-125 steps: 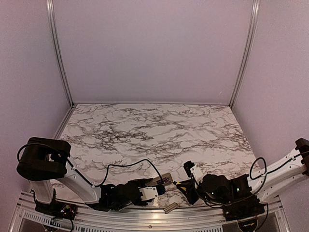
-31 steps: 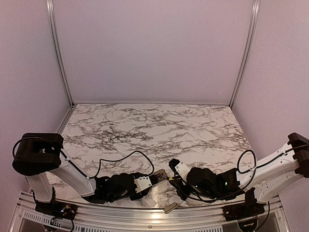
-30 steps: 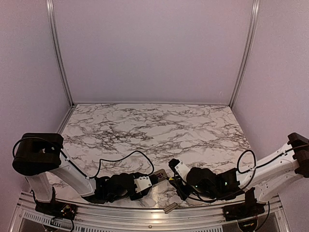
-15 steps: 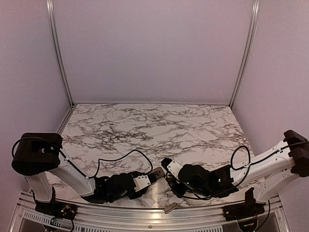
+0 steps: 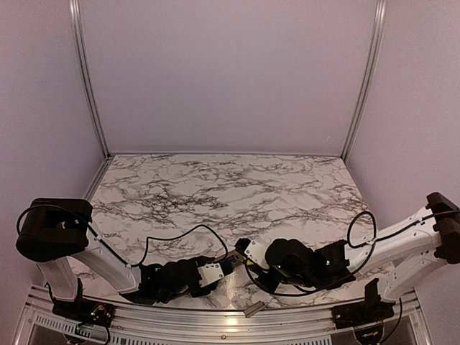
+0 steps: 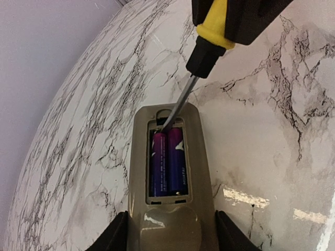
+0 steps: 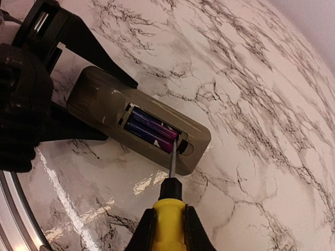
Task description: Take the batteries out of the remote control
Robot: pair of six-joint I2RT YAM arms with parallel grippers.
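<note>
The remote control [image 6: 170,219] lies back-up on the marble table, its grey-beige battery recess open. Two purple batteries [image 6: 167,162] sit side by side in it; they also show in the right wrist view [image 7: 152,129]. My left gripper [image 6: 170,238] is shut on the remote's near end, one finger on each side. My right gripper [image 7: 167,230] is shut on a yellow-handled screwdriver [image 7: 168,214]. Its metal tip rests in the recess at the far end of the batteries. In the top view both grippers meet at the remote [image 5: 231,260] near the front edge.
A small flat grey-beige cover piece [image 5: 253,310] lies at the table's front edge [image 5: 215,315], just in front of the right gripper. The left arm's black cable [image 5: 180,233] loops over the marble. Walls enclose the table on three sides.
My right arm has moved left with the screwdriver, bringing it up to the remote. My left gripper, holding the remote, has shifted slightly left.
</note>
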